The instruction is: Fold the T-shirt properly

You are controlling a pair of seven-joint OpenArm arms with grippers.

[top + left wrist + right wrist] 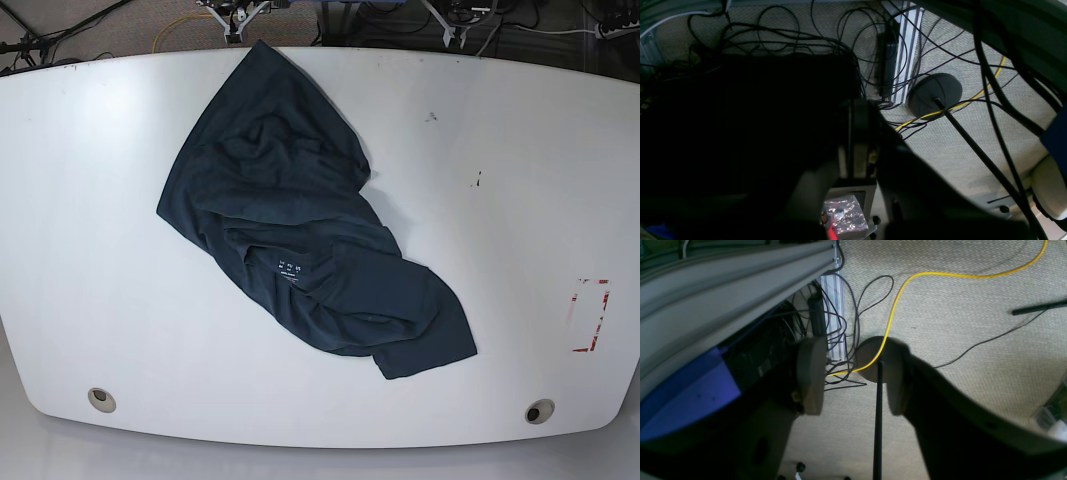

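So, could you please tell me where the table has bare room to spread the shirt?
The table is bare right of the T-shirt, up to the red mark, and along the left edge. The crumpled shirt crowds the centre-left, reaching the far edge.

The only lettering in view is a small white printed label inside the collar of the crumpled dark navy-blue cotton T-shirt (300,245) lying on the white table (500,180), and it is too small to read. Near the table's right edge there is a red-and-white rectangular marking (590,315), with no legible characters. Both wrist views show no readable text.
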